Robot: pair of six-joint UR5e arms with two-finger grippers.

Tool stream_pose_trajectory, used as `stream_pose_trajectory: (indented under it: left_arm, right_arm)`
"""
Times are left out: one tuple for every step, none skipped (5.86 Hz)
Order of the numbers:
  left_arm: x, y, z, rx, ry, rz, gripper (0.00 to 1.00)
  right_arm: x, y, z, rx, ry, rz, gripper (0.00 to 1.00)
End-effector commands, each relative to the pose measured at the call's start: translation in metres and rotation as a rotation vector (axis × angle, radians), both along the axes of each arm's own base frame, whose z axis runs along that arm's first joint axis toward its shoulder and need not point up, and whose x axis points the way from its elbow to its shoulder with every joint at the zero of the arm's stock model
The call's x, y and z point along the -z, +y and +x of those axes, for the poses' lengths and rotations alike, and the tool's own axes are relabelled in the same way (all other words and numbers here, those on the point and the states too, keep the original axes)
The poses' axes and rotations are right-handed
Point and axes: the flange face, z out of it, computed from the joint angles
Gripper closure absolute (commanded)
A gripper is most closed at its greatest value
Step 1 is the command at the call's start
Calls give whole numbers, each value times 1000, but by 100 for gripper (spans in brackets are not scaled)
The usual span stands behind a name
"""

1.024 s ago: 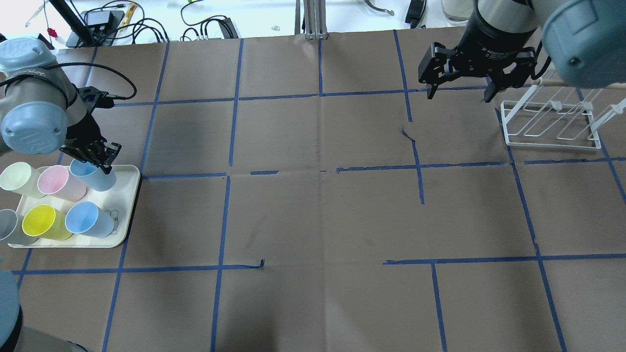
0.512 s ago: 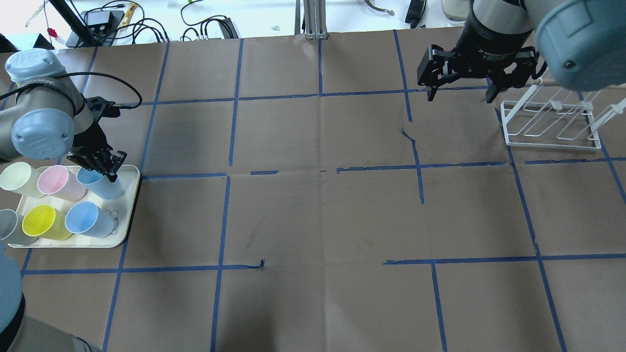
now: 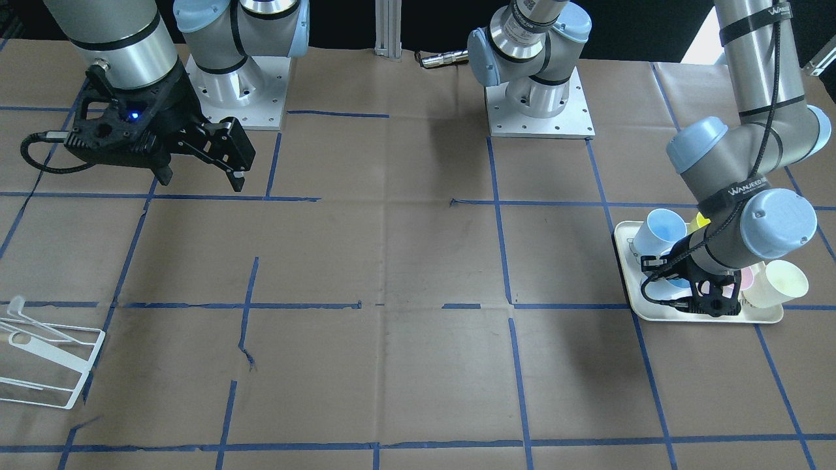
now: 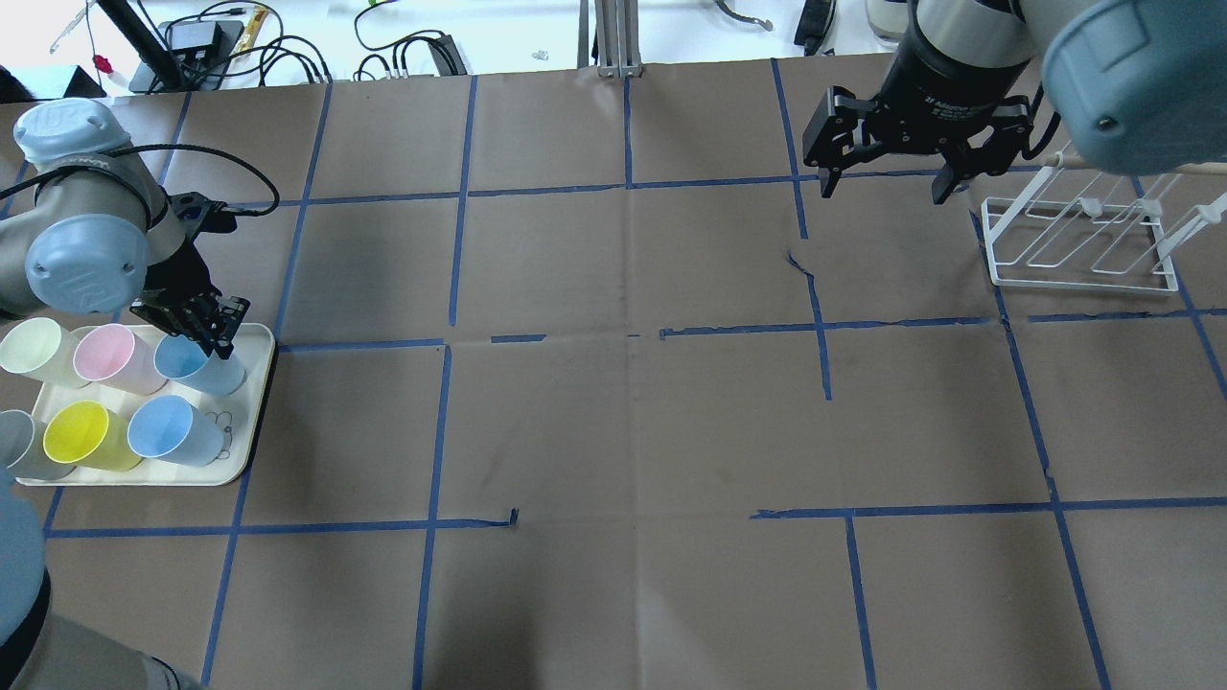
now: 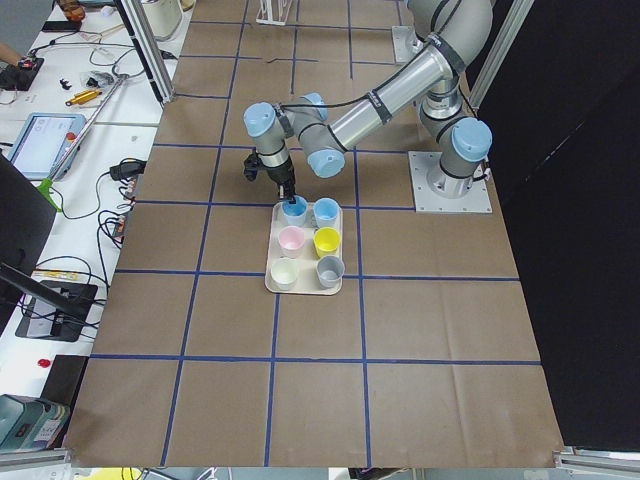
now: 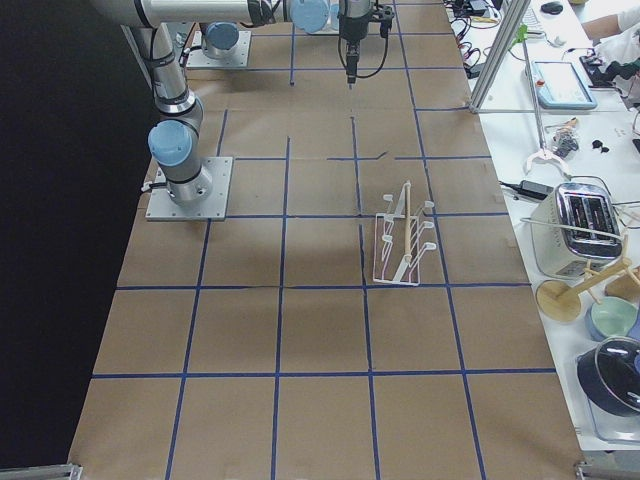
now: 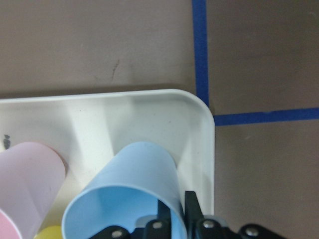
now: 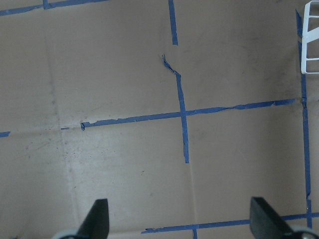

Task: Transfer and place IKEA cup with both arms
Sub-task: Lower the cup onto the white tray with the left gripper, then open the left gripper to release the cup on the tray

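Nearest the robot, on its left side of the brown paper counter with its grid of blue tape, sits a cream tray holding six cups in two rows of three. Along the near row stand a grey cup, a yellow cup and the other blue cup, all upright and close together. Behind them, the far row runs from a cream cup to a pink cup and then the IKEA cup, which occupies the tray's far corner toward the counter's middle, just beside the pink one.

Over that corner bends the left arm, and its jaws are opening to let go of the IKEA cup's wall at the rim; the wrist view shows one finger pressed against the outside of the pale blue wall. That cup leans a little, and I cannot tell whether its base rests on the tray floor.

Farther off, across a wide stretch of counter and well apart from the tray, the right arm hangs above the paper with its jaws spread wide and nothing between them. Just beside them, toward the robot's right, a white wire rack stands on the counter.

Beyond the counter's far edge lie black cables on a white surface
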Motion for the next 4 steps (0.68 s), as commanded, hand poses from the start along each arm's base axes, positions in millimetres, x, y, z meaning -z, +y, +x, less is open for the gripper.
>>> stream_pose_trajectory:
  left_arm:
    - [-12,-6,2,3,-9,-15,2]
    - [-34,-6,-10,21,-14,-28,2]
    - [-64,-2,-20,27,-3,-4,2]
    - [-102,1,-54,55,10,6,2]
  right_arm:
    - [0,-1,-1,0,7,-2,0]
    - [-2,0,-2,0,11,-5,0]
    - [-4,2,-4,2,34,-12,0]
    - [-3,2,-4,0,39,-11,0]
